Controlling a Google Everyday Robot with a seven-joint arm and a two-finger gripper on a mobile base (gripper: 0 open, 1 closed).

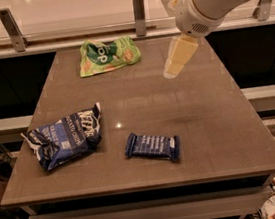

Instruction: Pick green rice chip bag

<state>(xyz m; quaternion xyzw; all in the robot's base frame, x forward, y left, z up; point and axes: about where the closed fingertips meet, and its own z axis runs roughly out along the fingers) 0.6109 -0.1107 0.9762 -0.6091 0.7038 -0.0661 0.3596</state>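
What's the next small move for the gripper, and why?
Probably carry the gripper sideways toward the green rice chip bag, staying high. The gripper hangs over bare table beside the bag and apart from it, so it likely needs to be over the bag before descending.

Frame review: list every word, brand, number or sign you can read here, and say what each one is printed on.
"op": large white letters on the dark green patch of the green rice chip bag; anything before them is unclear.
Blue-and-white chip bag: white lettering, too blurred to read.
Dark blue bar wrapper: pale print, too blurred to read.
Gripper, hovering over the table to the right of the green bag: no text.
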